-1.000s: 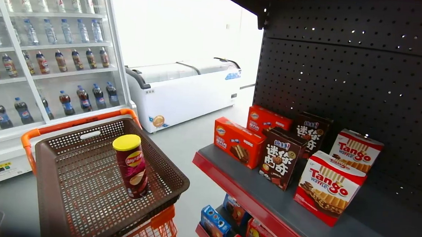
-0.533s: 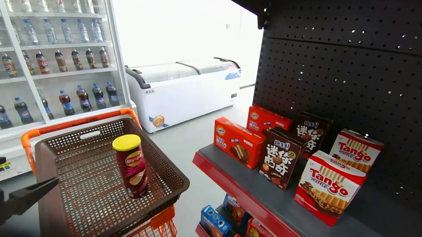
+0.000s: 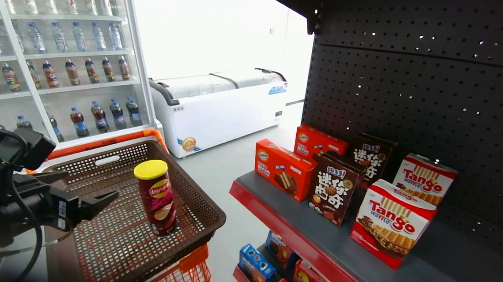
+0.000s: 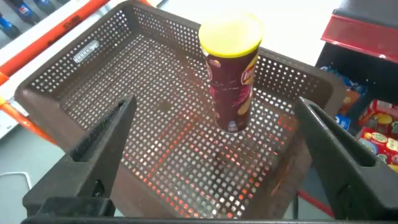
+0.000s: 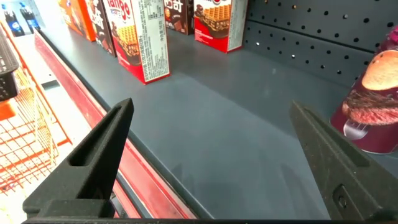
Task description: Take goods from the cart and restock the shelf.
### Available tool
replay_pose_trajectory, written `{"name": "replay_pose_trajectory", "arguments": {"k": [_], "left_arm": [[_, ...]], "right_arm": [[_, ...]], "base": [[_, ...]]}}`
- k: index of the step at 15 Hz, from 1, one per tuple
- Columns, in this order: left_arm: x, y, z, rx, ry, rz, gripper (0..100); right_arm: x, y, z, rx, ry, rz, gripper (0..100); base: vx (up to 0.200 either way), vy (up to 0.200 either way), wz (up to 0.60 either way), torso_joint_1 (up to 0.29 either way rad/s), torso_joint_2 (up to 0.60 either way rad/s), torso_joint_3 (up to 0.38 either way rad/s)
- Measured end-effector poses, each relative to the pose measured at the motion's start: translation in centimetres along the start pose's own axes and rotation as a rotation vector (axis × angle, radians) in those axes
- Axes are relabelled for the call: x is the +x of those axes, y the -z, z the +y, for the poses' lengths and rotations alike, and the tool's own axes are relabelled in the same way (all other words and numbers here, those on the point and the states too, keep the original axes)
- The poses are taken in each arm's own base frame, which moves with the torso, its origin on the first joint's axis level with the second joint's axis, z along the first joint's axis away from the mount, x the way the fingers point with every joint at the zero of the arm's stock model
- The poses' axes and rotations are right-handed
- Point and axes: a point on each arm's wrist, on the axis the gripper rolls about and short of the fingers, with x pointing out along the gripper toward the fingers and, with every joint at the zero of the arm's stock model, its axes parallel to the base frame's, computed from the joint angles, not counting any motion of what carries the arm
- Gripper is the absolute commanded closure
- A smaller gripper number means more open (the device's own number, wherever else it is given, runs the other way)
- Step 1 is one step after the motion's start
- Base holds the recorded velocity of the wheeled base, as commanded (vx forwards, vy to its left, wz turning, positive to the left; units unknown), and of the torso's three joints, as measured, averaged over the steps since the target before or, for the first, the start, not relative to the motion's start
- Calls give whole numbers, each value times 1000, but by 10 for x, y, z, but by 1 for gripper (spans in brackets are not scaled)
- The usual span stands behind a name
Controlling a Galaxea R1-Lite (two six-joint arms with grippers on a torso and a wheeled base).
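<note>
Brown perforated basket (image 3: 195, 185) — upright yellow-lidded cylindrical can (image 3: 156, 200), left claw (image 3: 91, 184) spread nearby

Head camera overlooks cart (image 3: 99, 162) and shelf (image 3: 423, 281); left wrist shares the cart.

Chip can (image 3: 156, 198) (yellow-lidded) upright in cart (image 3: 191, 191).

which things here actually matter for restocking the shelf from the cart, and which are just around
For the job: chip can, upright in the cart basket; shelf; left gripper, open beside the can.

Just around: snack boxes already stocked; drinks fridge; chest freezer.
</note>
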Motion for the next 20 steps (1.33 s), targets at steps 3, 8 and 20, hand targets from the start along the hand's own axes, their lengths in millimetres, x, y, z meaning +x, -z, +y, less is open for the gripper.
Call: {"name": "replay_pose_trajectory", "arguments": {"k": [3,8,20], "left_arm": [[24,15,0,-1,4,15,0],[64,29,-2,-16,22,17,0],[145,63,-17,4,57,-130,0]], "right_arm": [[0,0,0,0,0,0,0],[0,0,0,0,0,0,0],[0,0,0,0,0,0,0]], "base": [[0,0,0,0,0,0],[0,0,0,0,0,0],[0,0,0,0,0,0]]}}
